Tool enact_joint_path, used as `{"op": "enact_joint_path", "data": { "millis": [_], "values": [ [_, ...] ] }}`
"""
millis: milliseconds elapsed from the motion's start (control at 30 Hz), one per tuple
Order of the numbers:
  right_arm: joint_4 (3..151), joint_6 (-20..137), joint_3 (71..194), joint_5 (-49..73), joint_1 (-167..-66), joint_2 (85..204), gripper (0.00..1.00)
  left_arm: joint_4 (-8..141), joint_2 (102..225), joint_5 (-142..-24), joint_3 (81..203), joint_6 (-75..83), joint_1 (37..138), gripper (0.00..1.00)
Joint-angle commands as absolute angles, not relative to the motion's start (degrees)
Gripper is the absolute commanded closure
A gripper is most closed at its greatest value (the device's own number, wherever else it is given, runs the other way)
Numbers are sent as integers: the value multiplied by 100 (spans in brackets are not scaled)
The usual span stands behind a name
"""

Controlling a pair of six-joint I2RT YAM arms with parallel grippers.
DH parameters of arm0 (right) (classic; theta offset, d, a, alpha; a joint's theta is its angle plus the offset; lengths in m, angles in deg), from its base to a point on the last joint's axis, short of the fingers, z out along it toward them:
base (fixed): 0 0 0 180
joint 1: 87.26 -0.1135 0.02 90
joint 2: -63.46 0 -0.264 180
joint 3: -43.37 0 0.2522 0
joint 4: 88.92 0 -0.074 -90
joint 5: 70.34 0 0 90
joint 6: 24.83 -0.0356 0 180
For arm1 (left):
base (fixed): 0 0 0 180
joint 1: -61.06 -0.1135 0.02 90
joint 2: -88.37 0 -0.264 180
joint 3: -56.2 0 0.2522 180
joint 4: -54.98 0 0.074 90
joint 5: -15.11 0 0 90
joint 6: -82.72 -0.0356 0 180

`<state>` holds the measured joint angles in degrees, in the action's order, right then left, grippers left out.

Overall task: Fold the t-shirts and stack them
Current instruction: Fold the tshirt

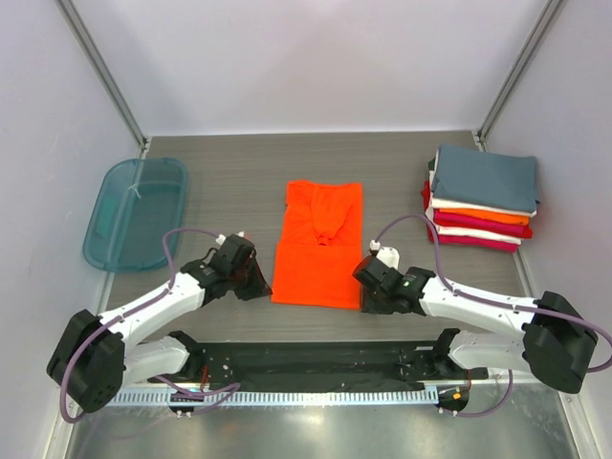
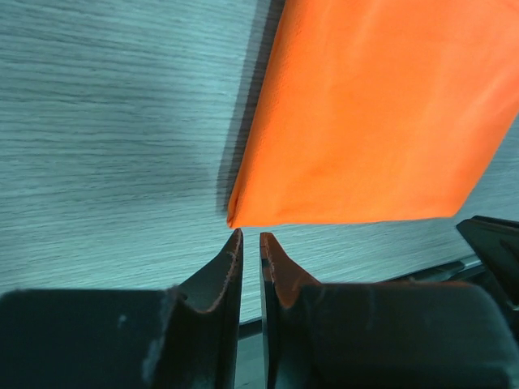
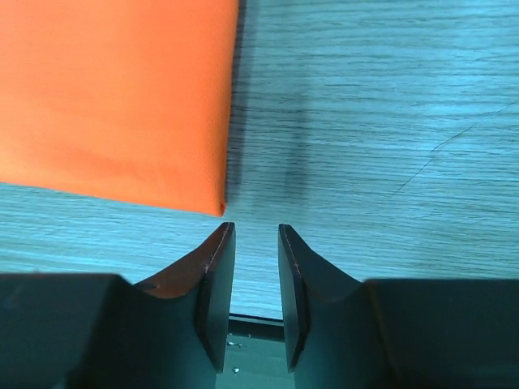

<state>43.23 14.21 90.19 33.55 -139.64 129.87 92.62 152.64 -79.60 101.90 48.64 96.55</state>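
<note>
Though mid-fold on orange shirt (image 1: pixel 316 251), gripping nothing: left gripper (image 2: pixel 250 235) barely parted, right gripper (image 3: pixel 255 228) wider, both just off near corners. Next, probably: pinch corners, fold away.

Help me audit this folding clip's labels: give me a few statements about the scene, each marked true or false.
1. The orange t-shirt lies on the table, apart from the folded stack. True.
2. The right gripper is clamped on the shirt's corner. False: its jaws stand apart with nothing between them, and the corner lies just ahead of the tips.
3. A blue-grey shirt tops the folded stack. True.
4. The teal tub sits right beside the stack. False: it is at the table's left side, and the stack is at the right.
5. The left gripper has no cloth between its jaws. True.
</note>
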Motion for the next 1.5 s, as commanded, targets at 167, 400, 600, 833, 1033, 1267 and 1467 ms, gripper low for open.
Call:
{"op": "enact_joint_path", "data": {
  "millis": [167,400,600,833,1033,1267,1467],
  "values": [
    [4559,1516,9264,3083,-13964,12770,66,9143,15516,-8122,10116,4686,9630,84],
    [4840,1516,9202,3056,-13964,13358,69,8905,15973,-8192,10116,4678,9630,85],
    [4989,1498,9114,3030,-13964,13605,76,8799,16149,-8315,10011,4695,9630,85],
    [4990,1498,9132,3065,-13973,13562,74,8782,16132,-8306,9966,4730,9630,84],
    [5060,1533,9184,3012,-13964,13535,70,8624,16360,-8359,10002,4739,9630,84],
    [5095,1533,9237,2995,-13964,13596,71,8570,16413,-8421,10028,4730,9630,84],
    [5043,1507,9237,3161,-13964,13825,79,8623,16457,-8324,9984,4739,9631,89]
  ]
}}
